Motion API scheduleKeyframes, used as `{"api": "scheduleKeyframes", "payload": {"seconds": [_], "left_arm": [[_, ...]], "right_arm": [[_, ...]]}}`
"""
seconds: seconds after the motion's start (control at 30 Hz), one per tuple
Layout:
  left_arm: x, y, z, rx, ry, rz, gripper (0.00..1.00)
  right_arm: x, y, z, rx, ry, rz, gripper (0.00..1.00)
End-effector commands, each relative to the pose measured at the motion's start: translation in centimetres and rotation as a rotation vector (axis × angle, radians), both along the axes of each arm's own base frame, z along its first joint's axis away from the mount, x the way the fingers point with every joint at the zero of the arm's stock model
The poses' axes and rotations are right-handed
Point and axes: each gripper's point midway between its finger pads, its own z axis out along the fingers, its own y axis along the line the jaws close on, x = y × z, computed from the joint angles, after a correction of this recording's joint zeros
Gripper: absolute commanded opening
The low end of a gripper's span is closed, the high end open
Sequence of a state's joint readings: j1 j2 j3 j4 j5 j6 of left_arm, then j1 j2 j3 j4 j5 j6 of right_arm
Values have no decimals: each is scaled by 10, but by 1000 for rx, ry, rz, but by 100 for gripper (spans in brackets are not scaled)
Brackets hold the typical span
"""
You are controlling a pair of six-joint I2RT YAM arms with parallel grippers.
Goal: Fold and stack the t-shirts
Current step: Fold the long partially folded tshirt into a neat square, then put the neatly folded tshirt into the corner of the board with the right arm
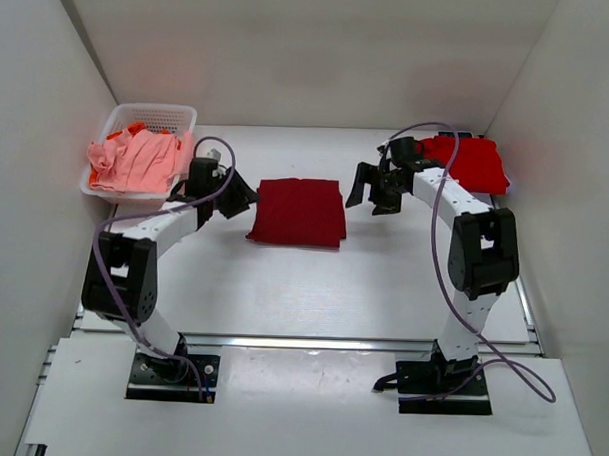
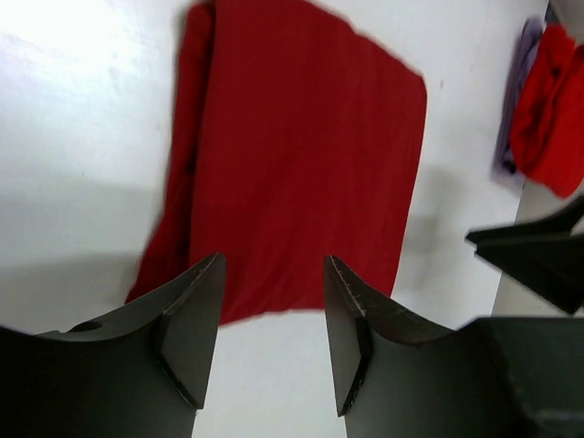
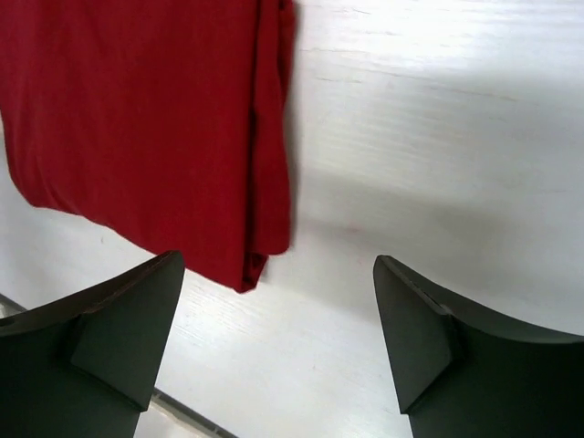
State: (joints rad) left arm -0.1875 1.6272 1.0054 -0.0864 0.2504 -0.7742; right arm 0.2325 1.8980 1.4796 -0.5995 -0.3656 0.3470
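The folded maroon t-shirt point(image 1: 298, 211) lies flat mid-table. The left gripper point(image 1: 245, 199) hovers just left of it, fingers apart and empty; the right gripper point(image 1: 366, 198) sits just right of it, spread wide, holding nothing. A bright red t-shirt point(image 1: 477, 162) lies far right of it, and salmon-pink t-shirts point(image 1: 137, 160) fill the white basket point(image 1: 158, 111) far left.

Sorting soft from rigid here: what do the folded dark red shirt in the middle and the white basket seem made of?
The folded dark red shirt looks like soft matte knit cloth, perhaps cotton: it lies in flat layers with limp, rounded fold edges. The white basket looks like rigid moulded plastic, faintly glossy: open lattice walls under a smooth rim.
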Motion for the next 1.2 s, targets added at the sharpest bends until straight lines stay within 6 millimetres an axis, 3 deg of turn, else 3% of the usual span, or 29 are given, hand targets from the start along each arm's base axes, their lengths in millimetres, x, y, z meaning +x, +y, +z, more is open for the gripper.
{"api": "scheduleKeyframes", "payload": {"seconds": [0.0,0.03,0.07,0.1,0.2,0.33,0.47,0.5,0.53,0.6,0.63,0.67,0.77,0.87,0.97,1.17], "left_arm": [[-22,-7,16,-23,-53,-56,58],[-36,-9,12,-36,-37,-68,57],[-39,-5,21,-45,-63,-60,57],[-49,-4,12,-43,-35,-62,57],[-69,4,21,-55,-61,-39,57],[-82,17,23,-52,-62,-11,56],[-84,22,36,-41,-98,-8,57],[-83,23,40,-46,-108,5,57],[-84,22,41,-46,-108,-4,57],[-87,23,43,-56,-110,1,57],[-88,22,45,-61,-113,-1,57],[-88,24,46,-70,-109,9,57],[-94,23,52,-69,-130,4,57],[-99,24,54,-48,-144,-8,57],[-103,23,51,-47,-135,-13,57],[-103,19,47,-65,-122,-11,57]], "right_arm": [[20,19,8,91,-98,68,83],[22,22,0,102,-75,67,84],[20,30,-11,111,-50,83,84],[19,37,-15,115,-46,90,85],[18,59,-43,110,4,102,85],[8,80,-72,102,113,83,85],[2,105,-82,74,161,125,82],[-7,114,-88,62,187,146,82],[-6,116,-86,61,185,145,78],[-8,120,-92,53,213,144,60],[-10,121,-96,45,227,145,29],[-11,119,-99,43,247,132,0],[-11,101,-108,-43,288,133,0],[15,79,-98,-238,163,130,0],[43,45,-67,-477,-25,92,0],[66,-6,-13,-927,-282,100,0]]}}
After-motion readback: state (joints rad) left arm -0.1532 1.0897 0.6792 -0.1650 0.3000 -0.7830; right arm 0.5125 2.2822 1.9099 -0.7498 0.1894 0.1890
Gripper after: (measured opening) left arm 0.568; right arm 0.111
